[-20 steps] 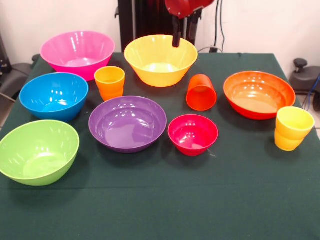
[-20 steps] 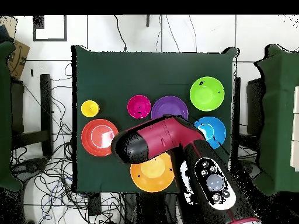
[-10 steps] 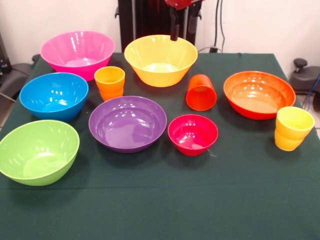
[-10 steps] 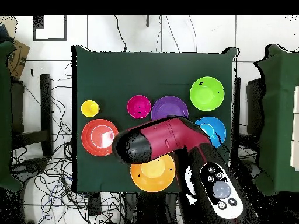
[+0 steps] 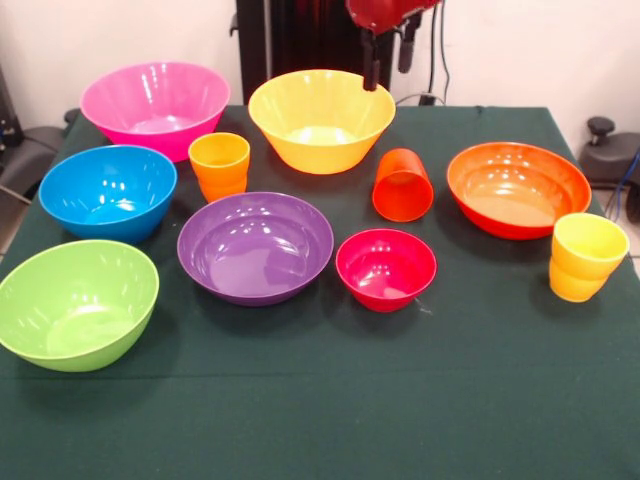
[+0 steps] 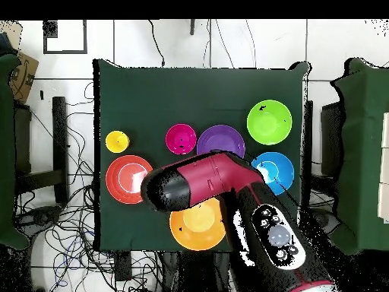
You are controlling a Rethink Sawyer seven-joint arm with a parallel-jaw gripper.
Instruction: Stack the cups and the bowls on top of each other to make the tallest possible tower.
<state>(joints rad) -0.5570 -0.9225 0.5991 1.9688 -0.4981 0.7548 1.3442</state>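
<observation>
Ten coloured pieces sit apart on the green-clothed bench (image 5: 330,420), none set on another, so no tower stands anywhere. Seen from the front, the far row holds the large pink bowl (image 5: 155,105) at the left and the large yellow bowl (image 5: 321,118) near the middle. Below the pink one lies the blue bowl (image 5: 108,191), and nearest the camera at the left the green bowl (image 5: 75,303) sits slightly tilted. The ribbed orange cup (image 5: 219,165) stands upright between the blue and yellow bowls, just behind the wide purple bowl (image 5: 255,246). Right of the purple bowl is the small magenta-red bowl (image 5: 385,268), and behind that the plain red-orange cup (image 5: 402,185) is tipped with its mouth toward the camera. The wide orange-red bowl (image 5: 518,188) lies at the right, with the ribbed yellow cup (image 5: 586,256) upright just in front of it near the bench's right edge. At the top edge the gripper (image 5: 388,58) hangs above the yellow bowl's far right rim, holding nothing; two dark fingers (image 5: 371,68) show with a gap between them, so it looks parted. From overhead the red and black arm (image 6: 205,182) covers the middle of the bench and hides both orange cups.
</observation>
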